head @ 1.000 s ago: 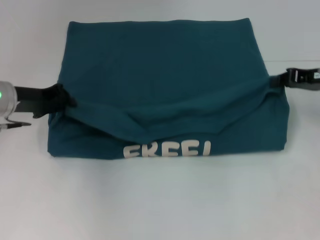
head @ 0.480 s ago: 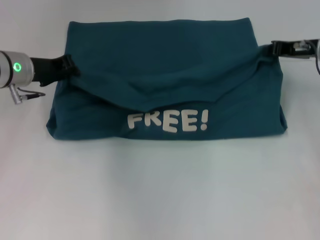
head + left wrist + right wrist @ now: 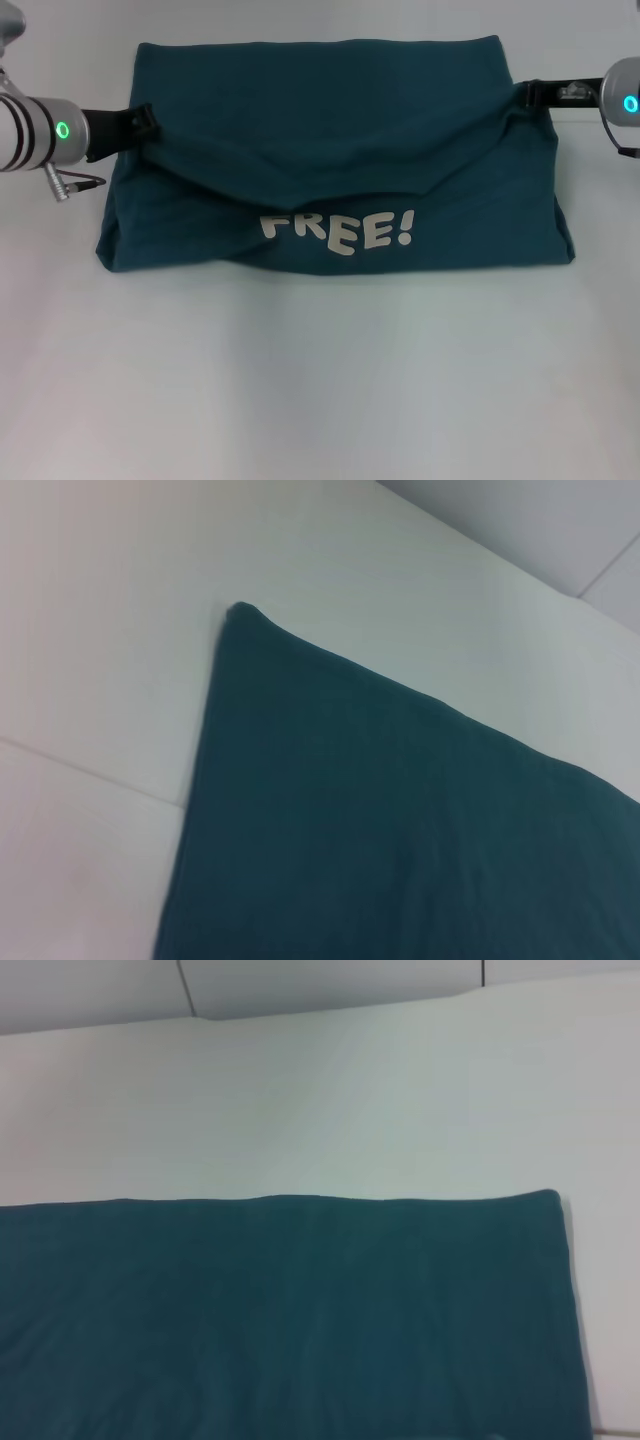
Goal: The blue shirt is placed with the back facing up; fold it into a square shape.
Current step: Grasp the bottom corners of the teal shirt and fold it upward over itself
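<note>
Well along, by the look of it. Blue shirt point(image 3: 335, 150) lying across the far half of the worktop point(image 3: 320, 390), already narrowed to a broad block with straight side edges and no sleeve showing. Near part turned up and over toward the far edge, white "FREE!" lettering point(image 3: 337, 232) exposed on the raised flap, upper rim of that flap sagging in a shallow curve between the two arms. Flap not yet laid flat: slack and creases through the middle. Probably left to do: carry the lifted edge on to the far edge, let go, smooth out, and judge whether the outline is square enough or wants one more fold.

Left pincer point(image 3: 140, 122) at the shirt's left edge, closed down on the flap's corner, cloth bunched at its tip. Right pincer point(image 3: 528, 95) at the right edge near the far corner, likewise clamped on the flap's other corner, fabric drawn up to it in a small peak. From the wrist cameras, only flat teal cloth and bare worktop, no fingers in sight.
</note>
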Robot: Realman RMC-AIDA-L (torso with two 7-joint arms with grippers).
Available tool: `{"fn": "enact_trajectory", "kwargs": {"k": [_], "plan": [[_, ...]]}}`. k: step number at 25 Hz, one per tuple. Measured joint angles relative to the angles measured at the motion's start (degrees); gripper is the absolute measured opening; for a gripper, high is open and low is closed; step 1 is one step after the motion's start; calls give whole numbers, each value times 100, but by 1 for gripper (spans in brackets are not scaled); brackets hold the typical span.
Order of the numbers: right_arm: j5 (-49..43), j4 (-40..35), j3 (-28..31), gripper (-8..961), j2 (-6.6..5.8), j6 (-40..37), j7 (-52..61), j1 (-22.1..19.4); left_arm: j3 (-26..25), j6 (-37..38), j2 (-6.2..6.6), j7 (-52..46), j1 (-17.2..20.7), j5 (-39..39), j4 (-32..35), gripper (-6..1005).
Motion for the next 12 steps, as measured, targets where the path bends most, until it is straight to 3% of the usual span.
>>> {"fn": "enact_trajectory", "kwargs": {"k": [12], "plan": [[0, 14, -131, 117, -2, 187, -27, 178, 7, -285, -11, 0, -76, -34, -13, 27]]}}
